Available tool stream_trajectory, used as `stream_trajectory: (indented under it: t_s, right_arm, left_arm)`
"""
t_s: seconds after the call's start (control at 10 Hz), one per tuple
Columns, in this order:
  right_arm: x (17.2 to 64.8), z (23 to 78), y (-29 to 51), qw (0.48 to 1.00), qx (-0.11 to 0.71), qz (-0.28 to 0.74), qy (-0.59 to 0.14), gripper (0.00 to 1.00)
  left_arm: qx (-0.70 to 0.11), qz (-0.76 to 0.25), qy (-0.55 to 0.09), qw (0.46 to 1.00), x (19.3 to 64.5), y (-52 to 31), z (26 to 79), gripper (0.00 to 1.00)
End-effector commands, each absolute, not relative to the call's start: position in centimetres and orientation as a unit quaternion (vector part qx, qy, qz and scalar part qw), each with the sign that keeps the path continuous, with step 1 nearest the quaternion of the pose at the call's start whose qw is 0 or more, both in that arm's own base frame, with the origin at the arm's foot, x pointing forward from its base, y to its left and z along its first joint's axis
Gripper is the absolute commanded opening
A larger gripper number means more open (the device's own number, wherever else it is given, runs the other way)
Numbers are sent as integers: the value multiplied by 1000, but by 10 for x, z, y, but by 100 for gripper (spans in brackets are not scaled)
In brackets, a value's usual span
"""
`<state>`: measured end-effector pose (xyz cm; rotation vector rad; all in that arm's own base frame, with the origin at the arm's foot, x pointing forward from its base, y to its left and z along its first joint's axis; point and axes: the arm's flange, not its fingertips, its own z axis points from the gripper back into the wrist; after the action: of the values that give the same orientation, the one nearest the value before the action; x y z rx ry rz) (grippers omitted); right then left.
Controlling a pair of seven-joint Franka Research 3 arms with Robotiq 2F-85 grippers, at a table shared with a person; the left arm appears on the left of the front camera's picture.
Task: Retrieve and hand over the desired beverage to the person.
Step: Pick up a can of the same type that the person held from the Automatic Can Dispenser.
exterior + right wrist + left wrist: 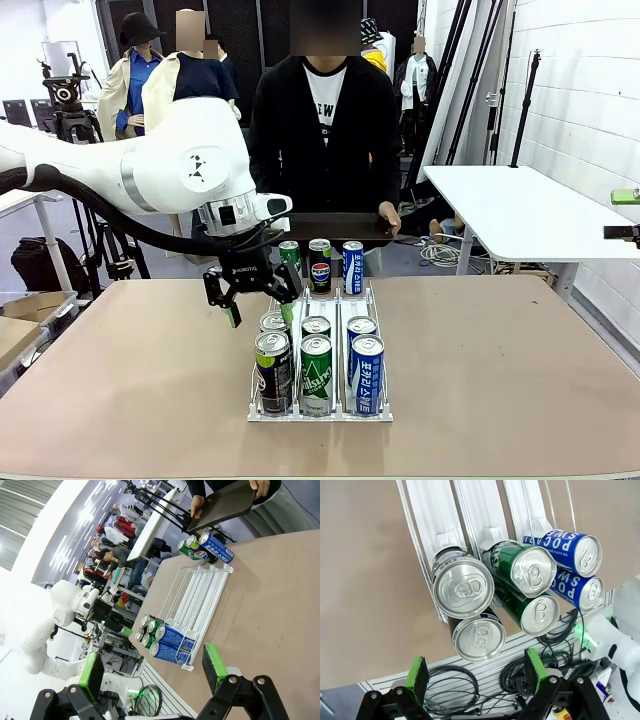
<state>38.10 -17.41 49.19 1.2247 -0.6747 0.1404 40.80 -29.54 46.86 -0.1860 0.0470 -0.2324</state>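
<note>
1. Bench (120, 380): tan top. A white wire rack (320, 414) with three lanes sits at centre, running 6 to 12 o'clock in the front view.
2. Front row at the rack's 6 o'clock end, read from 9 to 3 o'clock: dark can (273, 370), green can (316, 374), blue can (366, 374). A matching can sits right behind each one.
3. Just past the rack's 12 o'clock end, three more stand upright side by side: far green can (290, 254), Pepsi can (320, 266), far blue can (352, 266).
4. Left claw (258, 308): fingers spread, nothing between them. It hangs over the 9 o'clock lane, just above the rear dark can (273, 322). In its wrist view the green pads (416, 672) are clear of the can tops.
5. Right claw (152, 670): spread and empty, well apart from the rack, which lies near the middle of its wrist view.
6. Person (320, 130): stands at the bench's 12 o'clock side in a black jacket over a white T-shirt. Both hands hold a dark tray (335, 228) level, just behind the three standing cans.
</note>
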Motion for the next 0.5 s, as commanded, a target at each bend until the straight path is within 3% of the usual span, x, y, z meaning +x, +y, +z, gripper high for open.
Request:
stream_trajectory:
  t_s: [0.0,0.4]
  right_arm:
    - [380,493,-174,758,568,67,-314,100]
    - [380,493,-174,758,568,67,-314,100]
  left_arm:
    - [-93,-136,19,986,409,-293,460,100]
    - [-90,-154,23,984,406,-298,448,100]
